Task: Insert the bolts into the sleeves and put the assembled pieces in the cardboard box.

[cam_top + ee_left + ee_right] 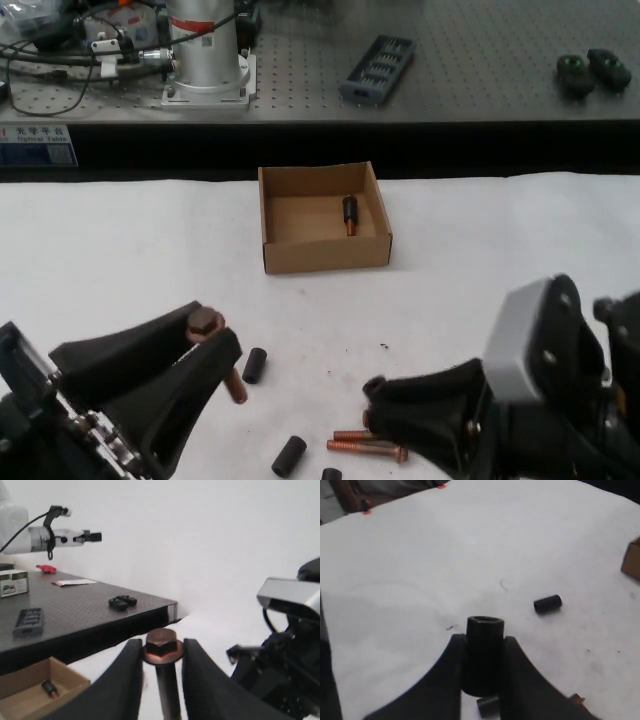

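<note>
My left gripper (212,336) is shut on a copper bolt (222,360) at the near left, hex head up and shaft hanging down. In the left wrist view the bolt (163,650) stands upright between the black fingers (125,680). My right gripper (484,642) is shut on a black sleeve (484,655), held upright with its bore facing up; the high view shows this gripper (376,392) at the near right. The cardboard box (325,251) sits mid-table with one assembled piece (350,214) lying inside it.
Loose sleeves (254,364) (289,455) and two loose bolts (366,444) lie on the white cloth between the arms. One more sleeve (548,603) lies just right of the left gripper's tips. A dark bench with equipment runs behind the box.
</note>
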Motion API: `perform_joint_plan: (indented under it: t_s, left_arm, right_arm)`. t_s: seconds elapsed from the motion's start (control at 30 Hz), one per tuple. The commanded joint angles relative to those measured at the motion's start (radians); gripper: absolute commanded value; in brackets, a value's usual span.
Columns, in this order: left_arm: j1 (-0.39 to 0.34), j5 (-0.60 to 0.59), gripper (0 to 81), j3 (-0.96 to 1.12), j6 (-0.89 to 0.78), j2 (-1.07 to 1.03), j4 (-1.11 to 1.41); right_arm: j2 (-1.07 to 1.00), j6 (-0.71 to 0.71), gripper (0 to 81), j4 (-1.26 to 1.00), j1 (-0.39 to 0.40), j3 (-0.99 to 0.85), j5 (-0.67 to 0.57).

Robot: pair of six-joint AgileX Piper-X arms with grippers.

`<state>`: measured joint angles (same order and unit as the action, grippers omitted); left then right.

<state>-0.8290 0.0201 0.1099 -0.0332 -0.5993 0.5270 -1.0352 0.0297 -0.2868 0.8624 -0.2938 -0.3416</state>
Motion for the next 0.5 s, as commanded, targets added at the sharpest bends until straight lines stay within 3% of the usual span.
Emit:
perform_joint_plan:
  t_s: [0.0, 0.23, 0.47]
  left_arm:
    - [-0.005, -0.089, 0.6, 0.007, -0.044, 0.013, 0.136]
    - [-0.005, -0.331, 0.6, 0.036, -0.073, 0.001, 0.167]
    - [-0.005, -0.478, 0.6, 0.07, -0.063, -0.094, 0.165]
  right_arm:
    - [0.012, 0.024, 5.5, -0.095, 0.002, 0.008, 0.001]
    - [0.014, 0.012, 5.5, -0.277, 0.002, 0.095, -0.039]
    - [0.016, -0.002, 5.5, -0.335, 0.002, 0.12, -0.091]
